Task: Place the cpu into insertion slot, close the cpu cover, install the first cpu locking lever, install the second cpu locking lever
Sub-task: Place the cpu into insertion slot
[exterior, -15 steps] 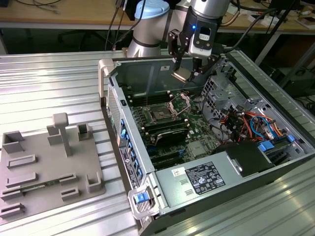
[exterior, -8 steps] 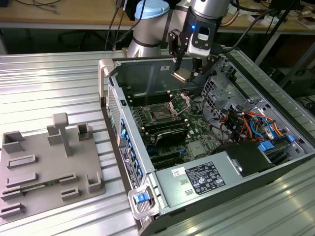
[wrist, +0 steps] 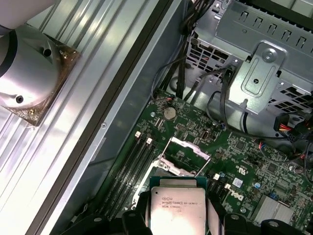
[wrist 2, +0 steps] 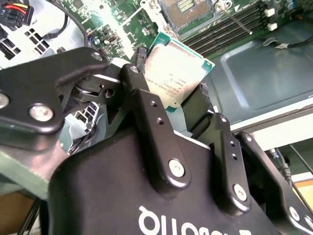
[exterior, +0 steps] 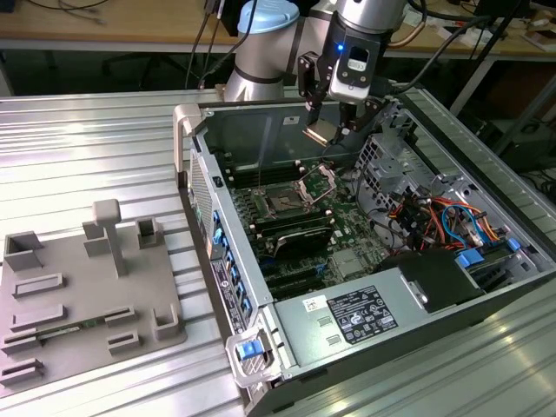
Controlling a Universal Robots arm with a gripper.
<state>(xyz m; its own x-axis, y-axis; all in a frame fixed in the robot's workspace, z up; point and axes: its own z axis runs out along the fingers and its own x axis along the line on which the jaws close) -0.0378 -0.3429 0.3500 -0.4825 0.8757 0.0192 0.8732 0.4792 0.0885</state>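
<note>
The jaws are clamped on the cpu (exterior: 318,134) and hold it by two opposite edges, in the upper middle of the exterior view. The chip hangs tilted in the air above the green motherboard (exterior: 347,248) and touches nothing except the jaws. In the second wrist view the cpu (wrist 2: 175,73) shows its silver-grey top between the two black sides of the jaws. In the first wrist view the cpu (wrist: 177,209) also has this top turned to the camera.

The insertion slot (exterior: 284,201) is near the middle of the exterior view, below the chip and a little to its left, well apart from it. The slot looks empty, as far as I can judge from this angle. The cpu cover (exterior: 320,180) is raised on its hinge and stands open at the slot's right side. In the first wrist view the cpu cover (wrist: 188,155) stands open just beyond the held chip.

The computer case (exterior: 224,256) lies open on the ribbed metal table (exterior: 87,148). A grey power supply box (exterior: 356,317) fills its lower part. A grey fixture plate (exterior: 78,295) lies at the exterior view's left.
</note>
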